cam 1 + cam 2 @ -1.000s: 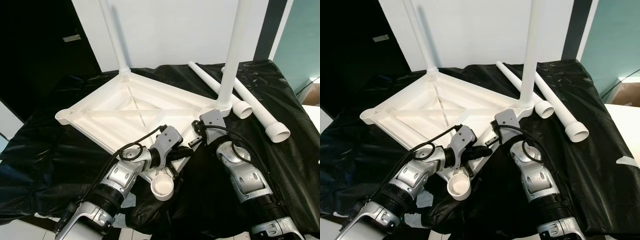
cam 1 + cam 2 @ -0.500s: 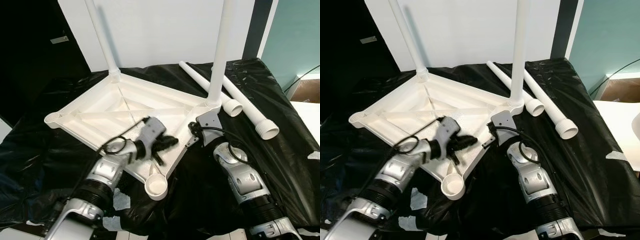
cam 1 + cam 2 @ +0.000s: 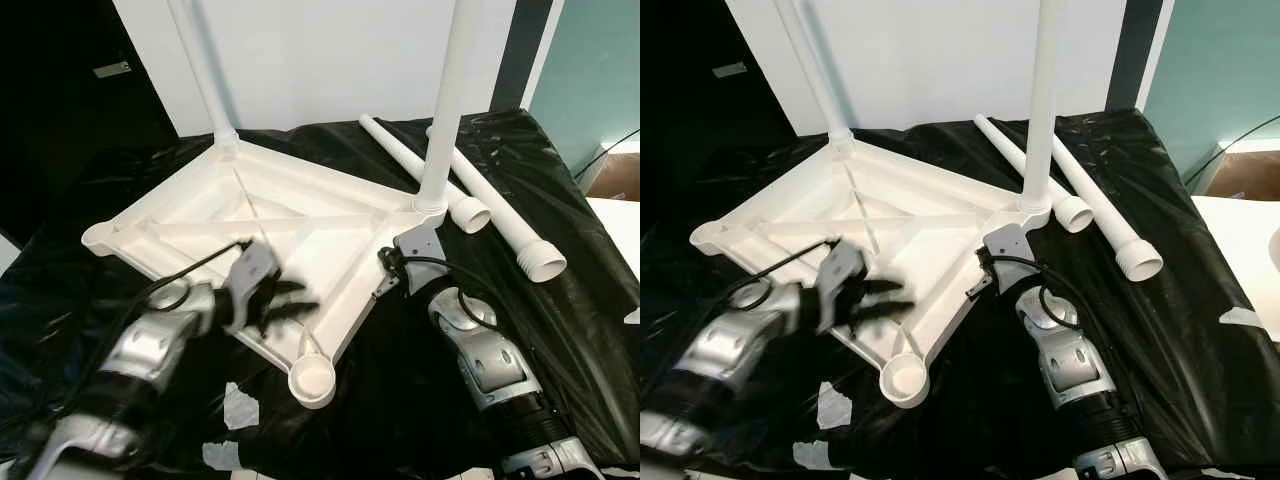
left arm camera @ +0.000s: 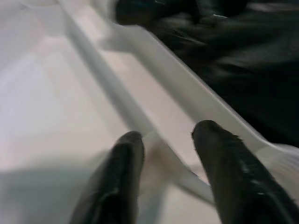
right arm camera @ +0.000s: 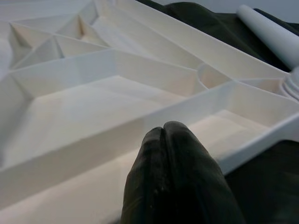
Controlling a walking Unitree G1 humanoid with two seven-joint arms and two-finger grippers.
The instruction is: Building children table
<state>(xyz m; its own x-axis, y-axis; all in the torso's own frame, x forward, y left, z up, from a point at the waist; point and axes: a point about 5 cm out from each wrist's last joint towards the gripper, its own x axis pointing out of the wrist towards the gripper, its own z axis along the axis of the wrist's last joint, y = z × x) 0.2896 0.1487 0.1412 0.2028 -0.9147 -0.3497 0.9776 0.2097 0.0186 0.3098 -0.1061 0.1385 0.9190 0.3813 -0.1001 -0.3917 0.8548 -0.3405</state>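
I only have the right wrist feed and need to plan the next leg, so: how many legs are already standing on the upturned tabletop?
Observer: Two legs stand upright in corner sockets, a far leg and a right leg, on the tabletop.
Operator: Any spare legs?
Observer: Two loose legs lie on the black sheet, right of the tabletop.
Operator: Which socket is free nearest me?
Observer: The empty socket at the near corner; another empty one is at the left corner.
Operator: Where is the left gripper?
Observer: The left gripper is blurred over the near edge, fingers apart.
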